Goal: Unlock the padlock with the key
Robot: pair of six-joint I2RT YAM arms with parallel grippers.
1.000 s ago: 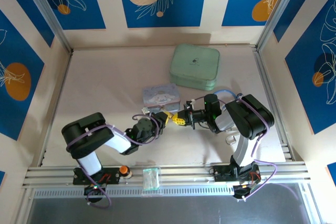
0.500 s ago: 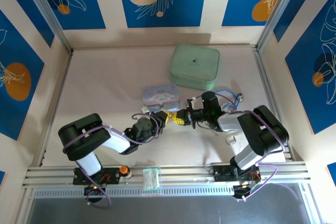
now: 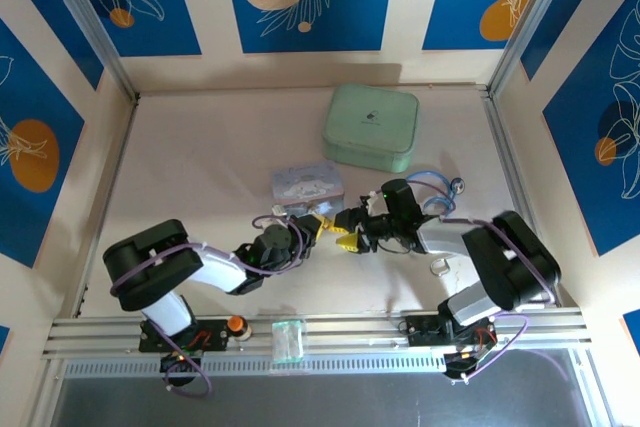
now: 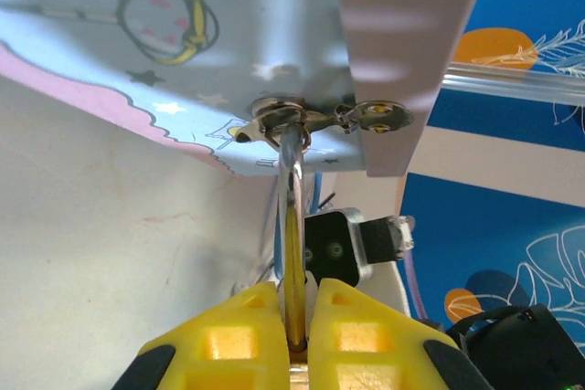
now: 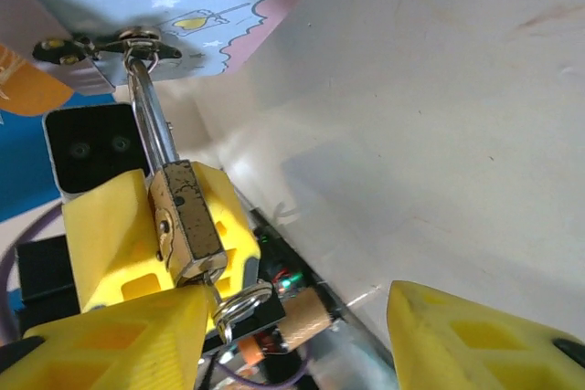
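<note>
My left gripper (image 4: pixel 294 340) has its yellow fingers (image 4: pixel 233 340) pressed together on the padlock (image 5: pixel 187 221), pinching its flat brass body edge-on; my right gripper (image 5: pixel 297 312) sits just beside it, its own fingers (image 5: pixel 110 340) spread wide and holding nothing. The key (image 5: pixel 216 291) appears to be seated in the keyhole on the padlock's underside, with a small wire ring (image 5: pixel 239 303) dangling from it close to one right finger. The padlock hangs by its shackle (image 5: pixel 151 116) from the hasp (image 4: pixel 302 118) on the pastel tin (image 3: pixel 307 185). I judge insertion done and the turn left to make; whether the shackle has released, I cannot tell. The brass is boxy and scuffed; the shackle is a smooth, shiny steel rod; the hasp is thin stamped metal; the tin is glossy printed sheet; my fingers are moulded yellow plastic.
</note>
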